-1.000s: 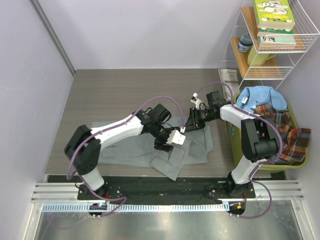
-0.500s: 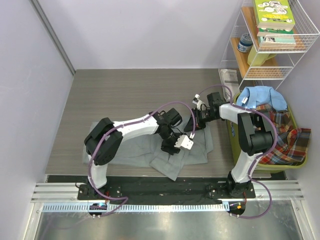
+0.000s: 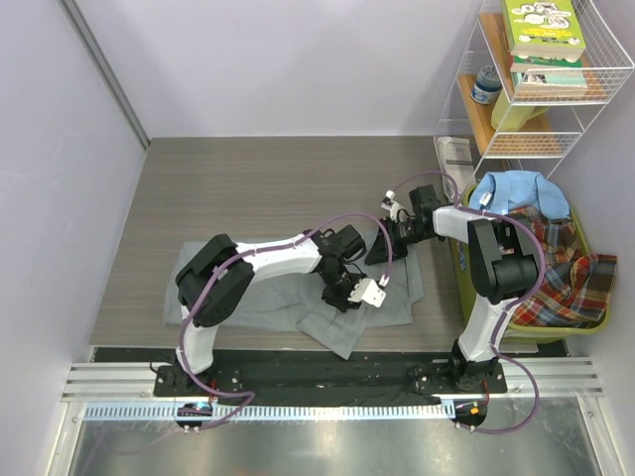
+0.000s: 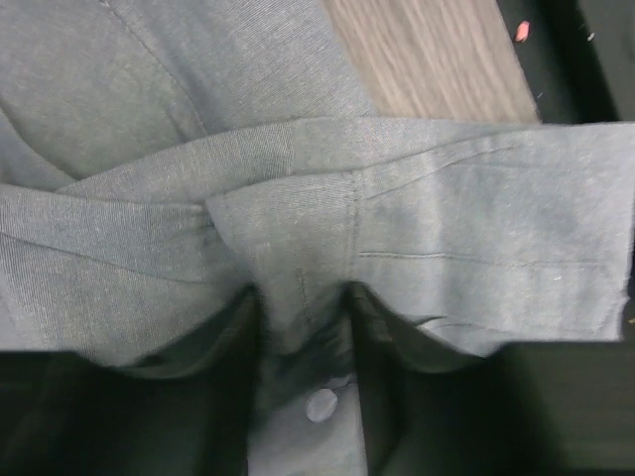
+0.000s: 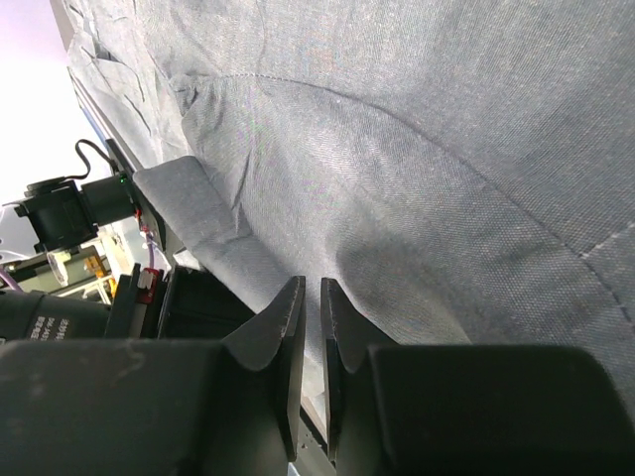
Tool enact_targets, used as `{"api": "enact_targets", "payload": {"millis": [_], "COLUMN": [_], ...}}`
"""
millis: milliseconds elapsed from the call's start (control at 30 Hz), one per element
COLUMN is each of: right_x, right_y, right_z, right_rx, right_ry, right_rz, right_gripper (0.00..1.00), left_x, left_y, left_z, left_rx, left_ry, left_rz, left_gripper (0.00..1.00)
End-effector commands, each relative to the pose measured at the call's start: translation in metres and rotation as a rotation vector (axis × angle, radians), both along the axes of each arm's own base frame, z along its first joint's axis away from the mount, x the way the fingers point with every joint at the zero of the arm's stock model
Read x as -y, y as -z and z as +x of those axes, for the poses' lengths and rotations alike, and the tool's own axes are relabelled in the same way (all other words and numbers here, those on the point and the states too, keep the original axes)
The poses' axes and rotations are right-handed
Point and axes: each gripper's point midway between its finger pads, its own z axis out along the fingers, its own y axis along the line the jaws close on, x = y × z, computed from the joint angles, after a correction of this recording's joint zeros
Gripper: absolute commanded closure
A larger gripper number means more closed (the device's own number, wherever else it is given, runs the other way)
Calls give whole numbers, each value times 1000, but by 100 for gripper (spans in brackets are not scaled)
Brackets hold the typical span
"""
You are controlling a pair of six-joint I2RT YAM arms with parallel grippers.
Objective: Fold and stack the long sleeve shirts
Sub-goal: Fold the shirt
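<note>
The grey long sleeve shirt [image 3: 248,297] lies rumpled on the near part of the wooden table, with one sleeve folded over its front edge. My left gripper [image 3: 342,295] is down on its right half. In the left wrist view its fingers [image 4: 303,293] are closing around a raised fold of grey cloth [image 4: 446,218], and a button shows in the gap. My right gripper [image 3: 381,250] hovers empty just over the shirt's right part. In the right wrist view its nearly closed fingers [image 5: 312,283] are empty above the cloth [image 5: 397,149].
A yellow-green basket [image 3: 458,268] at the right table edge holds a light blue shirt [image 3: 516,193] and a red-green plaid shirt [image 3: 571,278]. Behind it stands a white wire shelf [image 3: 536,129] with books. A small leaflet [image 3: 454,151] lies at the table's back right.
My left gripper has come down onto the shirt, slightly right and nearer, and its fingers have closed in on a fold. My right gripper has narrowed.
</note>
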Motion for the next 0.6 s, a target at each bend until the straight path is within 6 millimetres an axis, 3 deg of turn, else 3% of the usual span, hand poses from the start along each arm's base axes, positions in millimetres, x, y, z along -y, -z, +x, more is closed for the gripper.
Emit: {"api": "enact_targets", "payload": {"millis": [0,133,233,433,567], "right_x": [-2,-2,-1,3,2], "right_y": [-14,-20,-28,-49,-68], "right_z": [9,13,16,28,42], "right_rx": [51,74,111,239,320], "right_ry": [-5,-12,-21,-65,-85], "right_rz": [22,17,11,-23,-28], "right_gripper": [83,83,83,79,79], "left_x": [2,-3,-10,-31,-34], "left_y": [-17,-54,-86,-147,-177], "left_z": [-7,-27,-53,-138,-175], "left_rx": [12,9,-29,-96,-80], "left_ry": [3,31,40,170,201], "left_rz": [-36,-57,-53,-53,-85], "left_gripper": [71,79,100,100,100]}}
